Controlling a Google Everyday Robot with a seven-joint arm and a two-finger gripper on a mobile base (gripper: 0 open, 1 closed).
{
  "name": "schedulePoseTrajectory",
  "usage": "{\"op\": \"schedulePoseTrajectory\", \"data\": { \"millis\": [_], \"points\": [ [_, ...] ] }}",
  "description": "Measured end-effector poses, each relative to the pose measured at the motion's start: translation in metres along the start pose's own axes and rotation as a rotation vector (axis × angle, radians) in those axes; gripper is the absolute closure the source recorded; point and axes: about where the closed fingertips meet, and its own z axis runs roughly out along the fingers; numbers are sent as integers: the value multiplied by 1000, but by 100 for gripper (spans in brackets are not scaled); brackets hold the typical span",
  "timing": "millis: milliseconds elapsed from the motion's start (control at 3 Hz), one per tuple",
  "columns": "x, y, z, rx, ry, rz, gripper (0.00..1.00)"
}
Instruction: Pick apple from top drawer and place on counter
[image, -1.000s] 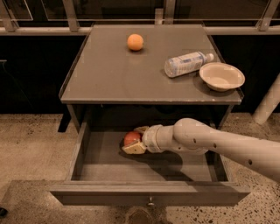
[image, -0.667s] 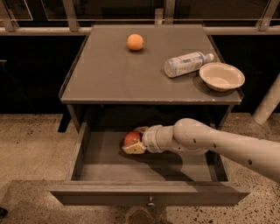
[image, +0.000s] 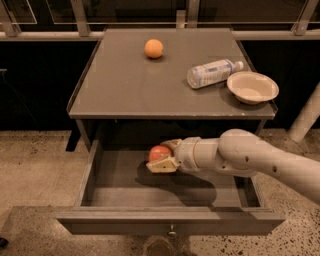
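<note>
Counter (image: 125, 85): dark grey worktop. Its front edge is seen directly above the open drawer.

Top drawer (image: 170, 220): pulled fully out below the front edge. The floor is exposed, and the knob (image: 172, 231) is centred on the front panel.

Arm (image: 260, 160): brought in from the right, below the front right corner of the worktop, and laid across the drawer toward its middle.

Bowl (image: 265, 95): set upright at the right edge, close to the front right corner.

Plastic bottle (image: 212, 73): laid on its side just left of the bowl, with its cap turned toward the right edge.

Gripper (image: 161, 157): held inside the drawer in front of the middle of the front edge. Its fingers (image: 161, 166) are closed against the apple, one below and in front, one behind.

Apple (image: 159, 151): clamped between the fingers in the rear half of the drawer. Contact with the drawer floor cannot be told.

Orange (image: 154, 48): placed near the back edge, slightly left of centre, well apart from the apple.

Governing relation: the apple is carried at the left tip of the gripper, below and in front of the front edge. It is judged that it can be raised without being drawn forward first.

Apple axis: round, so no long axis is offered. The stem direction cannot be told.
</note>
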Motion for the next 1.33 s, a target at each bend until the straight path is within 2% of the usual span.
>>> {"op": "schedulePoseTrajectory", "data": {
  "millis": [333, 667, 1000, 1333],
  "points": [
    [-23, 13, -53, 2, 0, 0, 100],
    [-51, 19, -96, 33, 8, -30, 100],
    [-87, 20, -125, 45, 1, -82, 100],
    [-87, 20, -125, 45, 1, -82, 100]
  ]
}}
